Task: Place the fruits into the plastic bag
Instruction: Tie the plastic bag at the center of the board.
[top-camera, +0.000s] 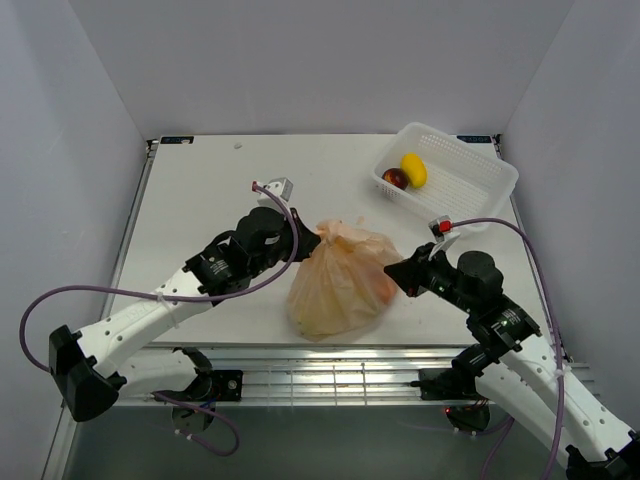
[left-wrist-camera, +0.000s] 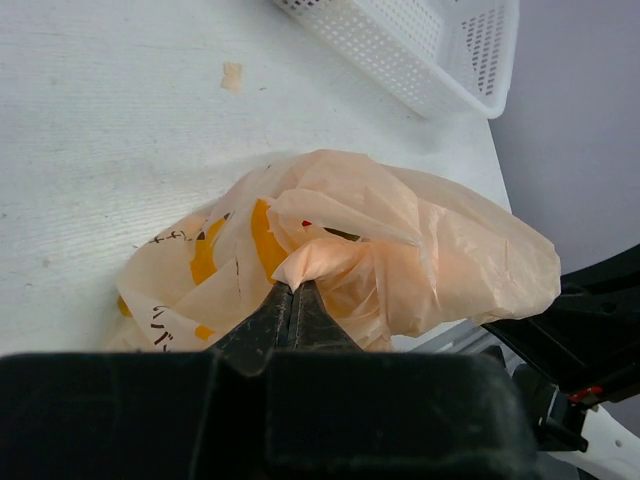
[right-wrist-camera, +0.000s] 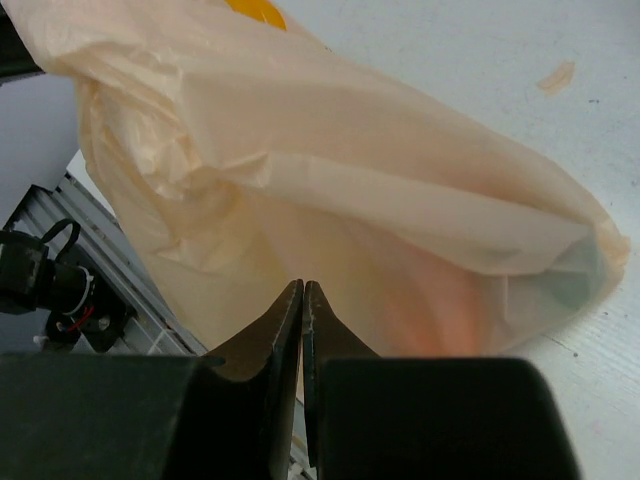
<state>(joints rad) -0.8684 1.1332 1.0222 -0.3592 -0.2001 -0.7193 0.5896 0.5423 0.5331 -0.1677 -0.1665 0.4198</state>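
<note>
Mid-task bagging: the plastic bag (top-camera: 338, 280) sat at frame centre on the counter (top-camera: 200, 200), left claw (left-wrist-camera: 293, 288) pinched shut on its rim, right claw (right-wrist-camera: 302, 287) closed at its right side (hold unclear); two fruits (top-camera: 413, 168) in the upper-right basket (top-camera: 470, 170) likely required releasing one claw next.

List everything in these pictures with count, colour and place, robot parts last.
plastic bag: one, peach-orange with yellow banana print, table centre
basket: one, white, table's far right corner
yellow fruit: one, yellow, inside the basket
dark-red fruit: one, dark red, inside the basket, beside the yellow fruit
table: one, white, under everything
left gripper: one, black, shut on the bag's bunched top
right gripper: one, black, shut at the bag's right side
</note>
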